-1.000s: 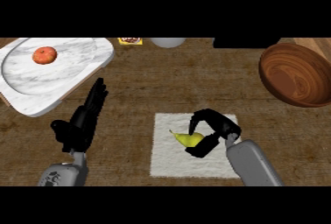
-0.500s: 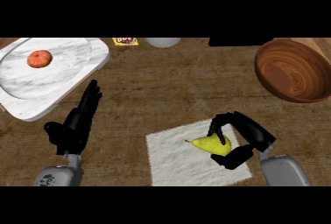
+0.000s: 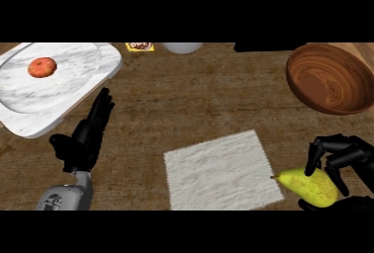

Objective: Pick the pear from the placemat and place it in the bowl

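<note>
The yellow-green pear (image 3: 309, 186) sits in my right hand (image 3: 343, 160) at the lower right, just off the right edge of the white placemat (image 3: 219, 170). The fingers curl over the pear's top and far side. The wooden bowl (image 3: 330, 77) stands at the upper right, well beyond the hand. My left hand (image 3: 84, 136) rests open at the left, fingers straight and pointing away from me, beside the marble board.
A white marble board (image 3: 51, 86) at the upper left carries a red apple (image 3: 42, 67). A small yellow packet (image 3: 139, 46) and a pale round object (image 3: 182, 47) lie along the far edge. A dark object (image 3: 263, 47) sits at the back right.
My right hand has carried the pear rightward, off the placemat. The view has shifted, so the placemat and board appear further left.
</note>
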